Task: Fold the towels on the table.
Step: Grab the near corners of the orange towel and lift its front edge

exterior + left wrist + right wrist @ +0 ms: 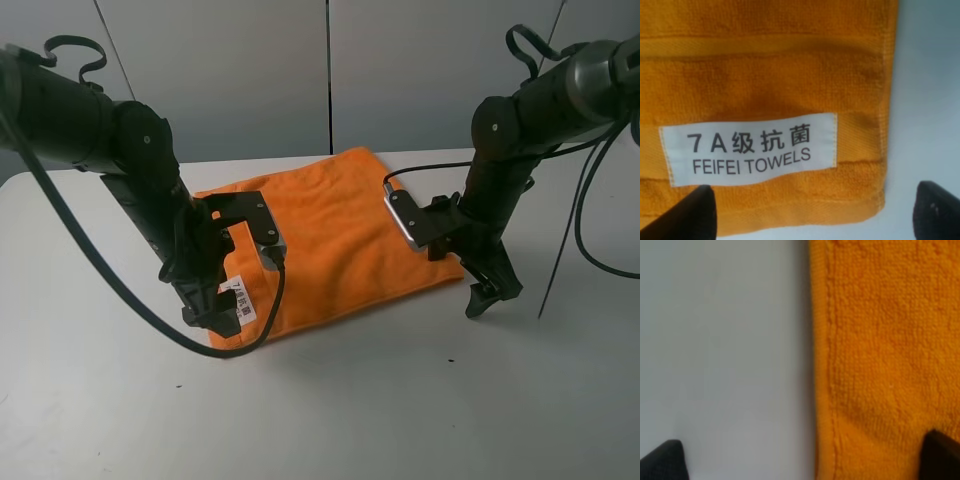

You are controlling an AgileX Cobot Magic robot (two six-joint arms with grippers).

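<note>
Plainly, the high view gives the layout. The towel (330, 235) lies flat on the white surface (400, 410), its long axis running roughly from 8 to 2 o'clock. The left claw (215, 305) sits at 8 o'clock from the towel's middle, over the near corner that carries the white label (241, 298). The right claw (490, 290) sits at about 4 o'clock, just off the other near corner. Each arm is nearer its own corner. Both claws have their jaws apart and hold nothing. Judging from this, the next move is a pinch at each near corner, then a carry toward 12 o'clock, across the short axis.

The left wrist view adds what the high view hides behind the arm. One fingertip (690, 215) is over the cloth beside the label, the other is over bare surface, and the corner hem lies between them. The print reads "FEIFEI TOWELS".

The right wrist view shows the same straddle. The side hem runs between the jaws, with one tip over the surface and one fingertip (942, 455) over the terry. No view shows whether any tip touches the cloth.
</note>
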